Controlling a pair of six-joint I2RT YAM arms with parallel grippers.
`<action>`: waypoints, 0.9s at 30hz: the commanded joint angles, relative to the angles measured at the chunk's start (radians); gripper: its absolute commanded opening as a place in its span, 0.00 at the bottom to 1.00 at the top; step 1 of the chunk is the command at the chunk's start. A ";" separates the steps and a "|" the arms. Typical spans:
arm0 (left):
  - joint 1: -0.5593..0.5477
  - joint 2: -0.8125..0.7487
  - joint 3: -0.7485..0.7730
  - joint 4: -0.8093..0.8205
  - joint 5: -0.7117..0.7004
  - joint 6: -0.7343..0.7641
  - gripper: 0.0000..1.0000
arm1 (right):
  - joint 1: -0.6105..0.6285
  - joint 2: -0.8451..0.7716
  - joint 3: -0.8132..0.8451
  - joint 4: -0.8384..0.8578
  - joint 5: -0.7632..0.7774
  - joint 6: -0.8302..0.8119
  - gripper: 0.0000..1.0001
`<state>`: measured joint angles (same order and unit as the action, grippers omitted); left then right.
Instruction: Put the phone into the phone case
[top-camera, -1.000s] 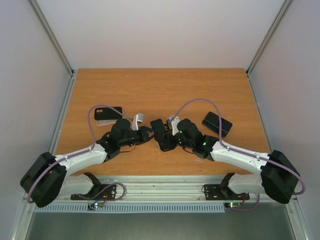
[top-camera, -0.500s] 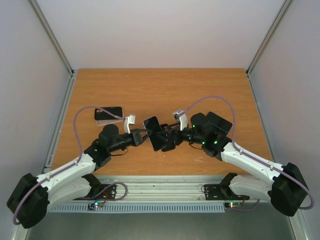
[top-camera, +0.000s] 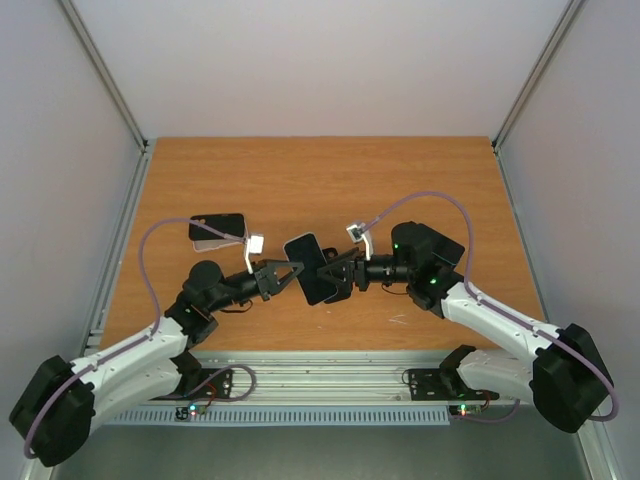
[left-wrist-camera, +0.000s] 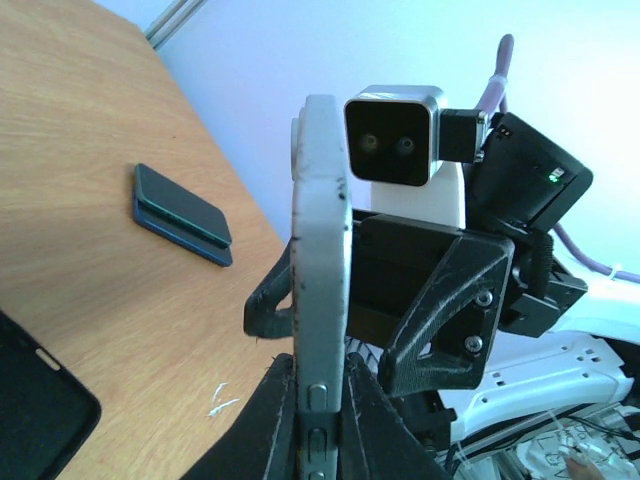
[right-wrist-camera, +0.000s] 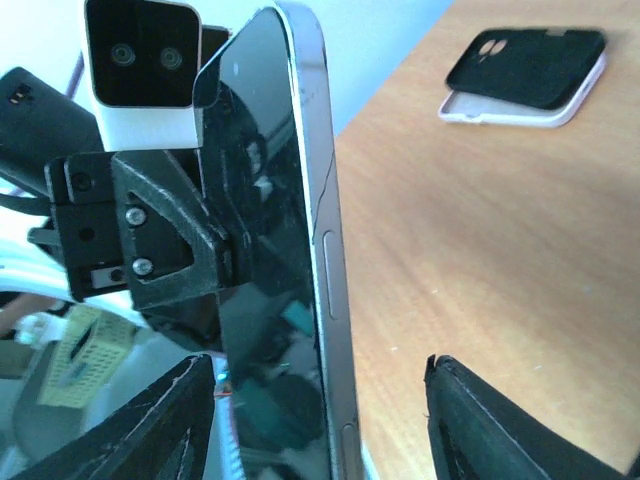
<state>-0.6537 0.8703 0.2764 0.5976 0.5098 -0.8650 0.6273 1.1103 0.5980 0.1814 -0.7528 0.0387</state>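
While the left gripper (top-camera: 297, 273) pinches the phone (top-camera: 309, 256) by its edge, the right gripper (top-camera: 338, 276) stands spread around it.

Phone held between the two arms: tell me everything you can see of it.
The phone is a slim slab with a glossy black screen and a silver, metal-looking frame carrying side buttons. It is held on edge above the table, tilted. The left gripper is shut on one long side, its fingers pressing both faces. The right gripper straddles it with jaws open and a clear gap on one side. No case is on it.
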 joint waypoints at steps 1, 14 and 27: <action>0.005 0.043 -0.014 0.278 0.030 -0.038 0.00 | -0.003 0.012 0.008 0.068 -0.108 0.020 0.55; 0.006 0.230 -0.021 0.576 0.081 -0.144 0.01 | -0.004 0.021 0.011 0.087 -0.157 0.029 0.26; 0.006 0.242 -0.011 0.458 0.056 -0.103 0.16 | -0.003 0.068 -0.005 0.250 -0.221 0.144 0.01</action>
<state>-0.6350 1.1133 0.2481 1.0924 0.6209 -1.0088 0.6018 1.1591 0.5953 0.3740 -0.9821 0.1719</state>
